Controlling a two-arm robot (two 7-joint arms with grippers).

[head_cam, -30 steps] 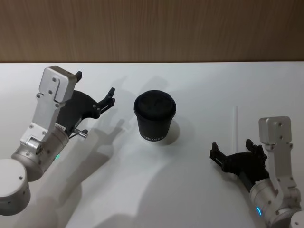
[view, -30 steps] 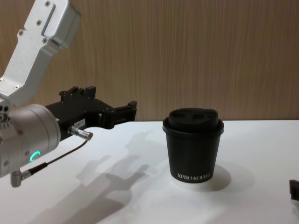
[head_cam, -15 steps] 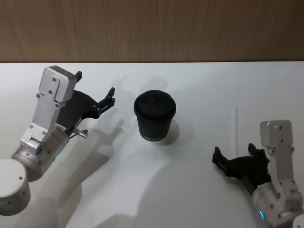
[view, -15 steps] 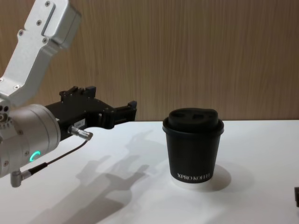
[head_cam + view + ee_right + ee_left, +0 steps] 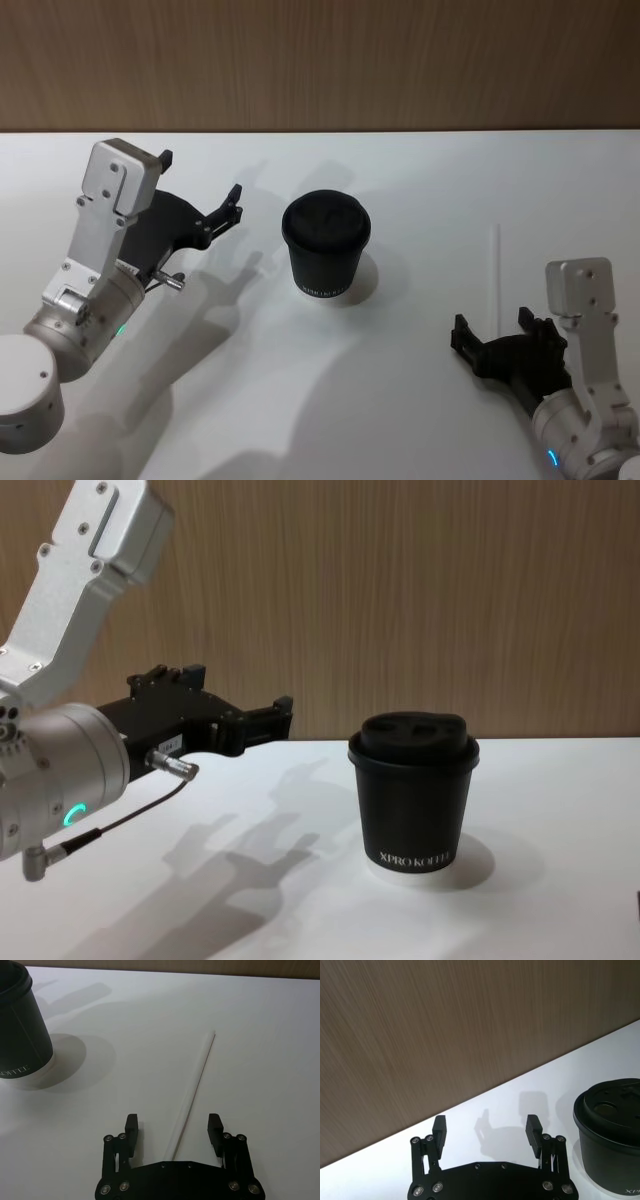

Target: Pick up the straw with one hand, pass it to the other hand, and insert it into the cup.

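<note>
We are holding our right gripper (image 5: 492,328) at the near end of the straw (image 5: 494,268).
Its wrist view is showing us fingers spread wide, the straw lying flat on the table (image 5: 400,400) between them, touching neither. The head view is placing the cup (image 5: 325,245) well left; the chest view is adding its white lettering and our left gripper (image 5: 240,688), open too.
</note>
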